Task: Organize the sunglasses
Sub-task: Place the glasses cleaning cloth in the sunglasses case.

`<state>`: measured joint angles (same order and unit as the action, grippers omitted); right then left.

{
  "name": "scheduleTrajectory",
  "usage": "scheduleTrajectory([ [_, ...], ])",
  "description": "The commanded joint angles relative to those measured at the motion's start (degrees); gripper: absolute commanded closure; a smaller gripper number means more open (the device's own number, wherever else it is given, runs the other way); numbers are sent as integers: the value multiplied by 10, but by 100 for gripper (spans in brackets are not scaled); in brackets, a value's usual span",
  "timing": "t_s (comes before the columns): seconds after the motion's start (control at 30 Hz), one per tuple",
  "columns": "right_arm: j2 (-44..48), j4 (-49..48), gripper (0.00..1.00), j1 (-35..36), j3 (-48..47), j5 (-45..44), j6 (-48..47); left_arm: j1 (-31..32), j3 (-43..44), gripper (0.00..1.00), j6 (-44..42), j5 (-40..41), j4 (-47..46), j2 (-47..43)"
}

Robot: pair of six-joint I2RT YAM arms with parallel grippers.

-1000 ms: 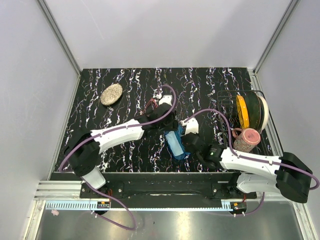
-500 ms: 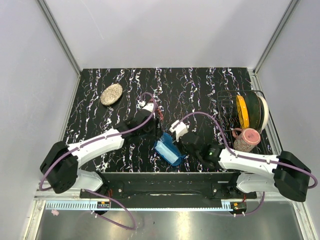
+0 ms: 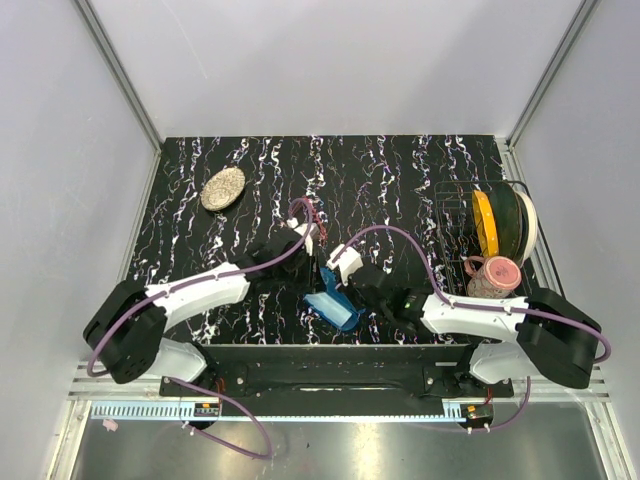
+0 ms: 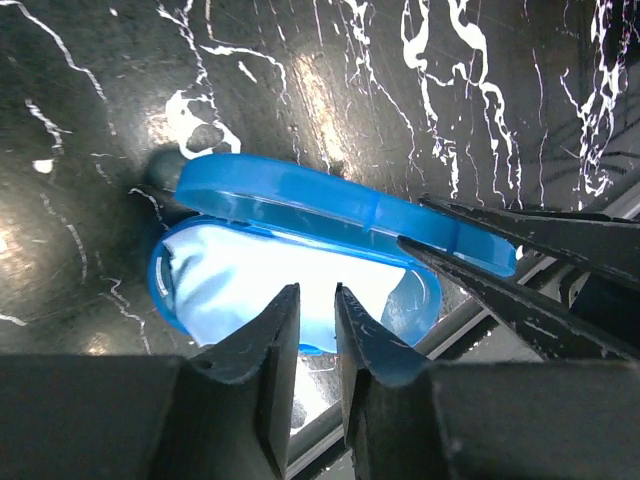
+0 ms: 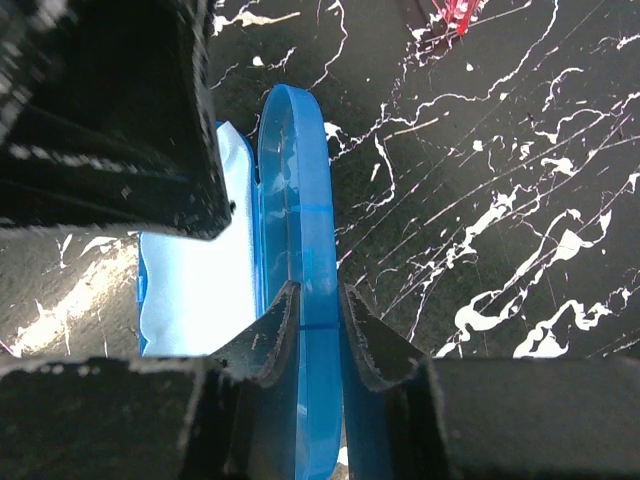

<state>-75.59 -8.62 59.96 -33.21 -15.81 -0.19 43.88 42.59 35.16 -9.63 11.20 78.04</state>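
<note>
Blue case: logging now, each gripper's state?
Left gripper: jaws nearly closed over the cloth, grip cannot be told.
Right gripper: closed on the blue case lid.

a glossy blue hard case point(image 3: 333, 305) sits at the lower centre of the top view, on a black table point(image 3: 400, 170) veined with white. the case is open, its lid raised on edge above the lower shell. a light blue cloth point(image 4: 250, 270) lies flat inside the lower shell, filling most of it. in the upper left of the tabletop, well apart from the case, lies an oval, speckled tan dish point(image 3: 222, 188). at the right edge stands a wire rack point(image 3: 450, 215) holding a yellow plate point(image 3: 484, 222) and a white plate point(image 3: 520, 220) upright, side by side. a pink mug point(image 3: 495, 277) sits at the rack's near end. pale walls point(image 3: 330, 60) enclose the table.
</note>
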Motion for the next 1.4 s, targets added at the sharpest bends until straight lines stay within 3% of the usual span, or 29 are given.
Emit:
scheduleTrajectory([
  [0.0,-8,-53,100,2,-3,-4,-14,3,-8,76,2,-54,-73,31],
  [0.43,-4,-63,100,3,5,-27,-3,28,-14,82,14,-14,-88,116],
  [0.53,-7,-59,96,2,4,-47,16,30,-10,83,22,0,-88,127],
  [0.63,-3,-36,80,3,-4,-67,41,32,-6,84,34,12,-83,137],
  [0.7,15,-21,54,2,-11,-78,67,35,-2,84,42,22,-80,142],
  [0.8,63,25,40,3,-26,-79,114,37,0,84,60,31,-71,146],
  [0.9,119,106,38,3,-54,-80,179,38,3,84,83,33,-67,150],
  [1.0,163,197,39,3,-89,-69,261,39,8,84,115,35,-54,156],
  [1.1,173,295,50,2,-125,-38,357,42,14,85,147,37,-41,165],
  [1.13,168,337,58,3,-131,-20,382,43,14,85,156,38,-41,167],
  [1.37,99,366,82,3,-119,13,537,53,3,85,275,64,-64,160],
])
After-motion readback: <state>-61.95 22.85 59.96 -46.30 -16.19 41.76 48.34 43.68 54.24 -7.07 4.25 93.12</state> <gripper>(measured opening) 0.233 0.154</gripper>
